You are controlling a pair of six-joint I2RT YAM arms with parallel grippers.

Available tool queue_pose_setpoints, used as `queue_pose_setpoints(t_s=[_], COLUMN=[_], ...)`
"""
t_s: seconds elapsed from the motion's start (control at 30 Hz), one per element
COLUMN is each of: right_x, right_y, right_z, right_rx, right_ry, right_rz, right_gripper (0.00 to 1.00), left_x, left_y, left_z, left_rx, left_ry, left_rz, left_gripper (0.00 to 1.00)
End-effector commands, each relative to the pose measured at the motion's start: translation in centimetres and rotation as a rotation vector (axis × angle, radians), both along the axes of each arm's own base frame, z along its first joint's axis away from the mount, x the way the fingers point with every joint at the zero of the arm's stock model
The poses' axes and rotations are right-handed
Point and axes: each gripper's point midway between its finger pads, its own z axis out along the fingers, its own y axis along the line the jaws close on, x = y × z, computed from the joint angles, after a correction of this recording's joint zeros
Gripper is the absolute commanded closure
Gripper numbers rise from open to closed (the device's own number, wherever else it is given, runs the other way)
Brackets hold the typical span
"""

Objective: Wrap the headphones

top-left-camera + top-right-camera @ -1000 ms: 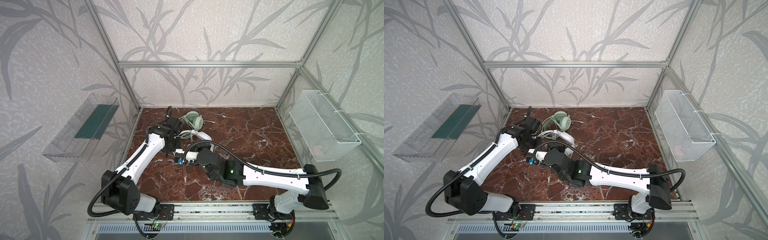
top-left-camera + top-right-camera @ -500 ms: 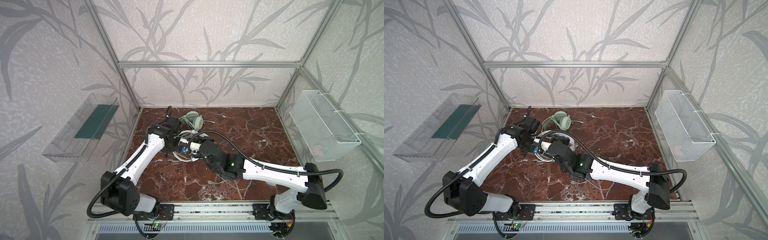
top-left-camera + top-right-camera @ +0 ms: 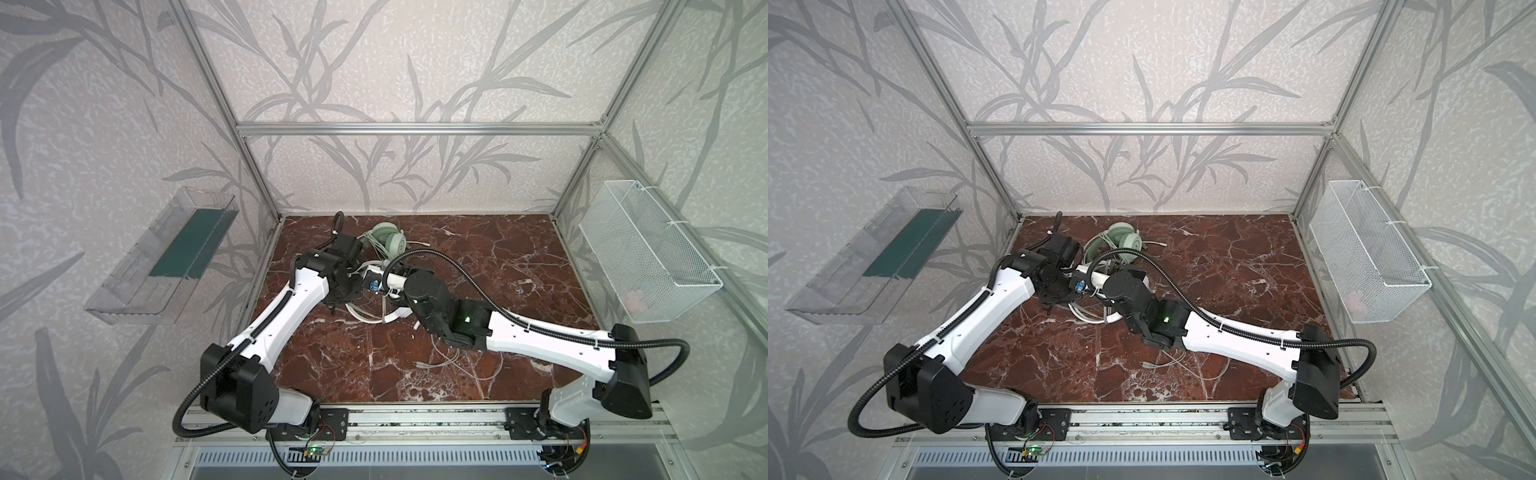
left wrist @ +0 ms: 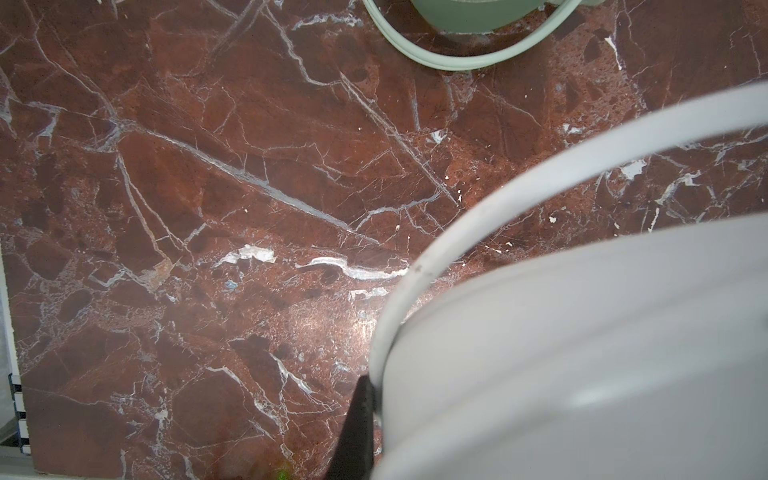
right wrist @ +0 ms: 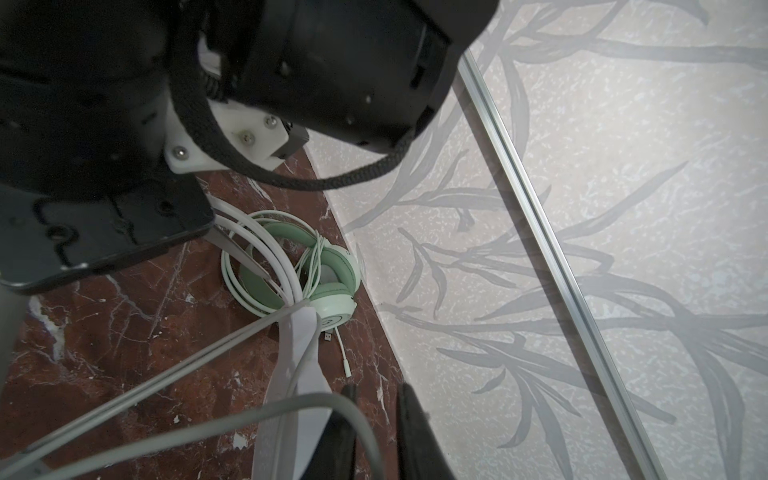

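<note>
Over the left-middle of the bench (image 3: 519,266), the left pincer (image 3: 360,286) is clamping the white headset (image 3: 374,276) aloft, while the right pincer (image 5: 376,401) is standing narrowly apart, gripping nothing. 1 mint-green headset (image 3: 390,242) is lying at the back, just left of centre (cord seemingly coiled). The headsets are looking light, with stiff bands and a limp, snag-prone cable (image 3: 446,358) that is trailing near-centre, so the band is seeming the safest hold. The right half is offering open room, but the far wall is crowding the work.

Pose: left arm (image 3: 286,307) extends forward from its base, forearm angled inward. The left end effector (image 3: 356,287) sits at mid-field with its jaws closed. The right arm (image 3: 540,345) stretches low across the middle, and the right wrist (image 3: 428,291) is bent close beside the left one. On the right end effector (image 5: 376,419), the fingers (image 5: 415,440) are slightly parted, with a narrow gap showing.
</note>
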Motion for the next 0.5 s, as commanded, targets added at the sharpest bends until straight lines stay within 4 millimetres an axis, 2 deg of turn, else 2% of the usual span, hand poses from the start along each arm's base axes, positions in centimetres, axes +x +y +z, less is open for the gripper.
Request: queue_pose_setpoints(t_s=[0.0, 0.3, 0.47], right_x=[1.1, 3.4, 4.3], right_y=[-2.0, -3.4, -3.7], right_z=[3.4, 0.4, 0.3], right_rx=[0.102, 0.007, -0.016], right_ry=[-0.014, 0.017, -0.004], right_rz=[-0.051, -0.132, -0.159], right_gripper=[0.76, 0.77, 0.83], left_x=[0.0, 0.0, -0.1], left_y=[-0.1, -0.2, -0.3], left_z=[1.9, 2.9, 3.0], left_rx=[-0.022, -0.044, -0.056], left_ry=[-0.063, -0.109, -0.115], left_rz=[-0.012, -0.008, -0.013], left_gripper=[1.0, 1.0, 1.0])
